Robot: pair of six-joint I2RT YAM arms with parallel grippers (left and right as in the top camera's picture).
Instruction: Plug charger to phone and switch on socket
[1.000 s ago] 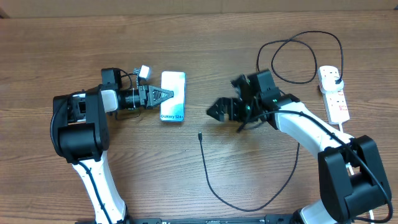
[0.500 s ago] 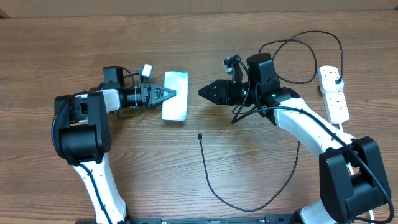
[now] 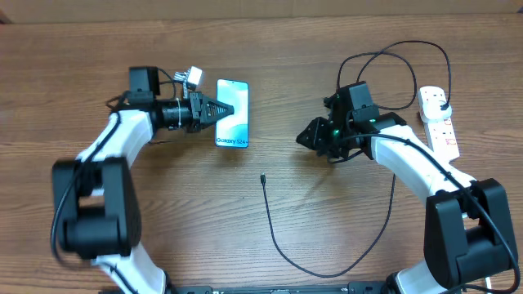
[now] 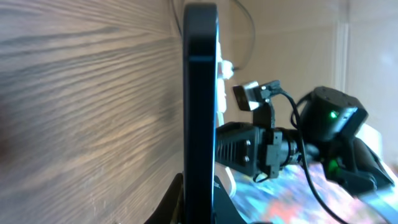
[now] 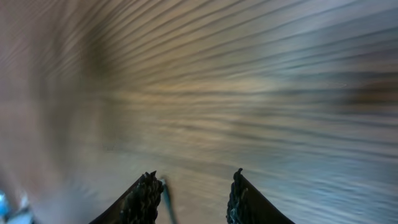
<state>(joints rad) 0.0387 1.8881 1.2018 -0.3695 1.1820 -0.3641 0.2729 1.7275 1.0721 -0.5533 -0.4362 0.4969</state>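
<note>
The wooden table (image 3: 163, 229) carries everything. The white socket (image 3: 439, 122) lies at the far right, with the charger's black plug (image 3: 442, 100) already in it. The phone (image 3: 235, 126) is clamped on its 2 flat faces by the left gripper (image 3: 225, 111). It is stiff, smooth glass, so I judge it slippery and fragile. The charger (image 3: 270, 222) is a thin cable, light and limp. Its connector tip (image 3: 262, 178) rests on the wood, below the phone. It is best pinched just behind the tip. The right gripper (image 5: 193, 177) hovers near, partly parted and empty.
</note>
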